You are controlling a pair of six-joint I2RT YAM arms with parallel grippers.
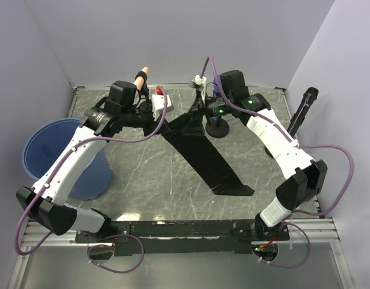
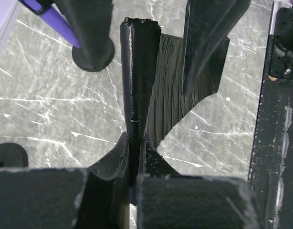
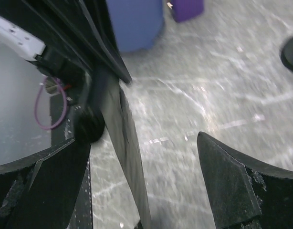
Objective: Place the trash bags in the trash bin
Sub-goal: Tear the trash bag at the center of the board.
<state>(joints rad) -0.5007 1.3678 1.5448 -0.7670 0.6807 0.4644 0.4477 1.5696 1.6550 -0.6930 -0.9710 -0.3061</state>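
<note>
A long black trash bag [image 1: 203,156] lies stretched across the middle of the table, its upper end lifted. My left gripper [image 1: 152,124] is shut on that end. In the left wrist view its fingertips [image 2: 134,145] pinch a bunched fold of the bag [image 2: 139,81]. My right gripper [image 1: 204,109] stands open beside the bag's other upper corner. In the right wrist view the bag's edge [image 3: 130,162] hangs between the wide jaws of the right gripper [image 3: 142,140], nearer the left finger and not pinched. The blue trash bin [image 1: 49,150] stands at the table's left edge, behind my left arm.
A black round-based stand [image 1: 218,128] holding a purple item sits just behind the right gripper. A white box with a red part [image 1: 158,100] and a small white object [image 1: 200,79] are parts of the grippers. A black cylinder [image 1: 304,108] leans at the right wall.
</note>
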